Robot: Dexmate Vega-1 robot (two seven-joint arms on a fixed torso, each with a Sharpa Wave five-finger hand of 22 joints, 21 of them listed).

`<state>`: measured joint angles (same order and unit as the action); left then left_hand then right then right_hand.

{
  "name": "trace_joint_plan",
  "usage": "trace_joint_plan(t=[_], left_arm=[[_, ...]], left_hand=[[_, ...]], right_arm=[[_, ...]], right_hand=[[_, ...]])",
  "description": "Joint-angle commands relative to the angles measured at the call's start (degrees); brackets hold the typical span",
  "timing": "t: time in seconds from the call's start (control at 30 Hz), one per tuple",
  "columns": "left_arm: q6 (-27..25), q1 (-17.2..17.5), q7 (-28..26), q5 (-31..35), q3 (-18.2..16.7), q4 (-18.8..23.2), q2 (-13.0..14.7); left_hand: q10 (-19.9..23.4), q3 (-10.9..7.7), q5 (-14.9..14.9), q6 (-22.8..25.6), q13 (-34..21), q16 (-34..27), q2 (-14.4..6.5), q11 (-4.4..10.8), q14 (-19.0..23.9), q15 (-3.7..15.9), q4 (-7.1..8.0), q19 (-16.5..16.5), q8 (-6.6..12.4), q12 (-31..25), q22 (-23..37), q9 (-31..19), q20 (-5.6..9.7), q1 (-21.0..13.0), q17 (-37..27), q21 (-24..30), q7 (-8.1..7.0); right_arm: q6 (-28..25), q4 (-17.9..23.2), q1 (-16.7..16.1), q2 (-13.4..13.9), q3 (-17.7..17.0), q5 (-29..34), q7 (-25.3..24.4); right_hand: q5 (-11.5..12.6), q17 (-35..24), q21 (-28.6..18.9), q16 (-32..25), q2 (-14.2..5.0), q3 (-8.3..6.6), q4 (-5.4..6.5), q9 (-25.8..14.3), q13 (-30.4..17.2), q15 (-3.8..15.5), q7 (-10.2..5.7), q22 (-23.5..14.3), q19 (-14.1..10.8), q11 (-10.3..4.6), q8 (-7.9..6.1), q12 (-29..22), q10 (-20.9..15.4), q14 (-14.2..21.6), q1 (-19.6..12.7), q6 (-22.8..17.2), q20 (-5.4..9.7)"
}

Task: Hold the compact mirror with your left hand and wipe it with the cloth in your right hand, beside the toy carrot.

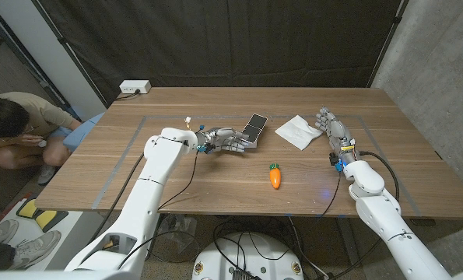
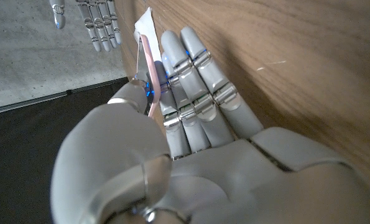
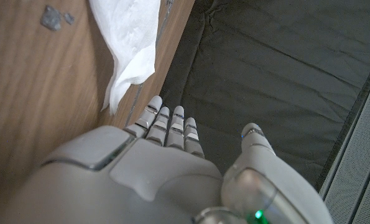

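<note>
Both hands stand on edge — left hand (image 1: 225, 141) at compact mirror (image 1: 254, 124)

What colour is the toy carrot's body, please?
Orange, with a green top; the small plastic toy carrot shows best in the head view.

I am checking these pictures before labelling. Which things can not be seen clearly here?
- Compact mirror, head view: too small to tell whether the left hand grips it or only touches it.
- Mirror glass, left wrist view: seen edge-on, fingers cover it.
- Cloth, right wrist view: cut off by the picture's edge.
- Toy carrot: details too small.
- Right hand stands beside the cloth; contact unclear.
</note>
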<state>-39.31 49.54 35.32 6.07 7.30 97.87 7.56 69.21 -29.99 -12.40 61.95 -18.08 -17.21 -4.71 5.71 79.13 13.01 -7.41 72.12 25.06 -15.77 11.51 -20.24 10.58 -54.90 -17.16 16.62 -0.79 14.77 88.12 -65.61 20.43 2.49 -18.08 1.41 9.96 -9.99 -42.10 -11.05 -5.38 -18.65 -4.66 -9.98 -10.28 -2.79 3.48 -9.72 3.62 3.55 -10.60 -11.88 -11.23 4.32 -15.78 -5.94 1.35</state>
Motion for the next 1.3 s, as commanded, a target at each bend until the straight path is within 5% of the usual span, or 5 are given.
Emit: trace_joint_plan(t=[0.03, 0.2, 0.3, 0.57, 1.3], left_arm=[[10.50, 2.24, -2.81, -2.01, -1.12, -1.15, -1.33], [11.57, 2.30, -3.70, -2.04, -0.94, -1.30, -1.28], [11.36, 2.08, -4.04, -2.23, -1.00, -1.53, -1.39], [10.81, 1.38, -4.65, -2.82, -1.59, -2.14, -1.60], [10.17, 0.87, -4.79, -4.75, -3.63, -1.88, -1.66]], left_hand=[[1.47, -0.33, -0.73, 0.42, -1.25, -0.73, -0.87, 1.96, 0.24, 0.01, 0.31, 0.02, 2.39, -0.69, 0.28, -1.20, 0.38, -1.86, -0.93, 0.70, 0.53], [1.51, -0.31, -1.02, 0.29, -2.04, -0.91, -0.64, 2.00, 0.13, 0.00, 0.43, -0.05, 3.09, -1.01, 0.35, -1.92, 0.42, -1.87, -1.50, 0.95, 0.52], [1.51, -0.31, -1.20, 0.22, -2.51, -1.01, -0.48, 2.00, 0.08, -0.01, 0.51, -0.11, 3.51, -1.18, 0.38, -2.34, 0.38, -1.84, -1.83, 1.10, 0.52], [1.61, -0.40, -1.68, -0.06, -3.74, -1.17, -0.14, 2.02, -0.11, -0.03, 0.70, -0.28, 4.53, -1.64, 0.45, -3.39, 0.35, -1.82, -2.64, 1.50, 0.56], [1.42, -0.91, -2.59, -0.11, -6.00, -1.36, 0.35, 1.87, -0.15, -0.08, 1.05, -0.44, 5.56, -2.26, 0.49, -3.58, 0.25, -1.82, -4.07, 2.48, 0.76]], right_arm=[[-0.30, -0.80, 0.86, 0.20, 0.40, 0.88, -0.18], [-4.16, 3.03, 0.05, 2.76, 1.61, 9.07, -5.29], [-6.70, 5.58, -0.26, 4.38, 2.47, 13.77, -7.28], [-14.32, 11.18, 0.06, 8.23, 5.28, 26.09, -10.04], [-27.65, 15.69, 6.51, 14.38, 14.35, 44.81, -1.57]], right_hand=[[0.26, -0.17, 0.35, 0.13, -0.38, 0.38, -0.01, -0.34, -0.21, 0.16, -0.02, -0.33, -0.29, 0.06, -0.24, -0.23, -0.38, 0.61, -0.32, -0.57, -0.25], [0.38, -0.04, 0.48, -0.03, -0.74, 0.01, -0.60, -0.34, -0.20, 0.62, -0.12, -0.32, -0.92, -0.01, -0.38, -0.35, -0.76, 1.33, -1.25, -1.05, -0.09], [0.39, 0.09, 0.65, -0.47, -0.47, -0.34, -2.14, -0.33, -0.19, 1.00, -0.81, -0.36, -2.66, 0.03, -1.00, -0.97, -2.78, 3.82, -3.26, -3.50, 0.13], [0.33, 0.00, 1.09, -1.04, -0.37, -0.71, -3.60, -0.42, -0.24, 1.15, -3.35, -0.49, -3.74, -0.53, -1.51, -1.35, -4.54, 7.21, -5.76, -6.56, -0.52], [0.16, -0.58, 3.16, 0.32, -0.71, 0.10, -3.01, -0.57, -0.38, 0.18, -4.74, -0.64, -1.03, -1.09, -0.06, 0.06, -1.19, 3.81, -6.13, -3.81, -1.78]])
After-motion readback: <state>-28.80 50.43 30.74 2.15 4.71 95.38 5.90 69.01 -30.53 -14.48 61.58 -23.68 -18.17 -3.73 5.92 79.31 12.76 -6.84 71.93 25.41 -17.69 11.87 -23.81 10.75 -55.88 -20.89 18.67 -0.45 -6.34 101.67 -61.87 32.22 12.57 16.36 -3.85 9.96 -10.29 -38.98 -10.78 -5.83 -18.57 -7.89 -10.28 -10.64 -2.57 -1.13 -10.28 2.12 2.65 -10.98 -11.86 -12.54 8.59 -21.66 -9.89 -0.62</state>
